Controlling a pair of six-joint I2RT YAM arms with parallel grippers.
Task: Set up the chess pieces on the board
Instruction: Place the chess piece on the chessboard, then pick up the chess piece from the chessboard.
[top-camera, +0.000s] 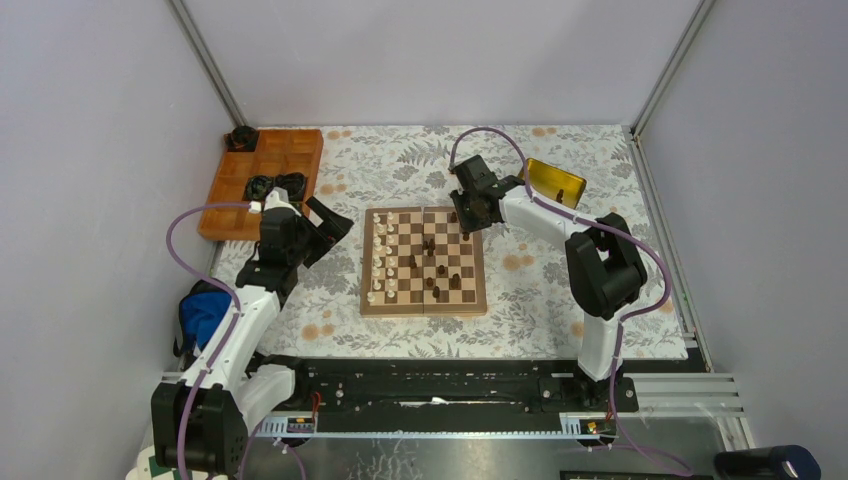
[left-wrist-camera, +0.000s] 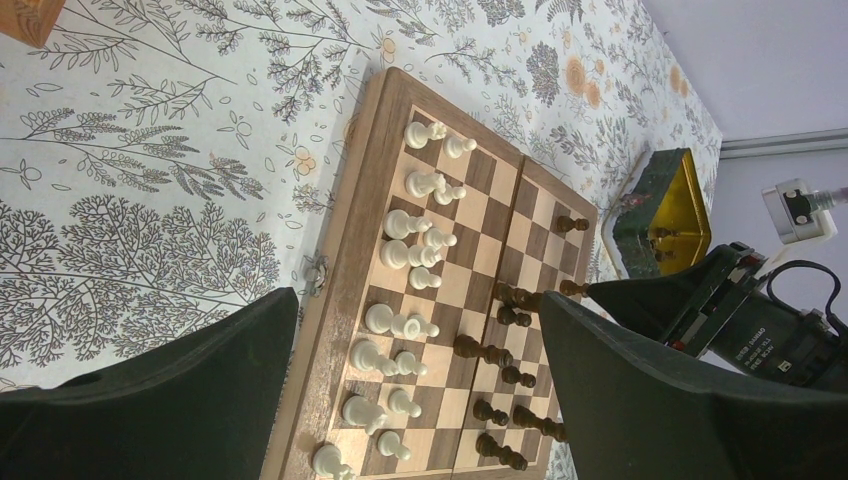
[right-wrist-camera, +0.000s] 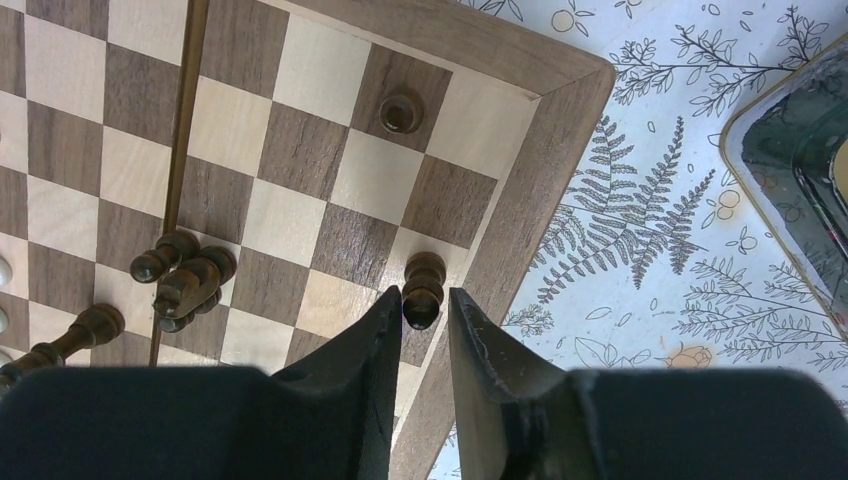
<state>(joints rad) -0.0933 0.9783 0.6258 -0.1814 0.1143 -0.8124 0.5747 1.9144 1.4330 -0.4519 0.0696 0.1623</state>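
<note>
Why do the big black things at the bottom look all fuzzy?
Left wrist view: the left gripper's fingers are so near the lens they go soft and dark, while the white pieces stay sharp. Right wrist view: the right gripper's fingers blur lower down, the dark piece is crisp. Top view: even light, faint shadows, but everything on the board looks tiny.

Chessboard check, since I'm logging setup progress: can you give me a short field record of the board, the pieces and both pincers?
board: flat on the floral cloth, between the arms
white pieces: two rows along its left side
dark pieces: scattered over the middle and right half
left pincer: wide open, empty, left of the board
right pincer: jaws narrowly apart around a dark piece at the right edge; grip unclear
</note>
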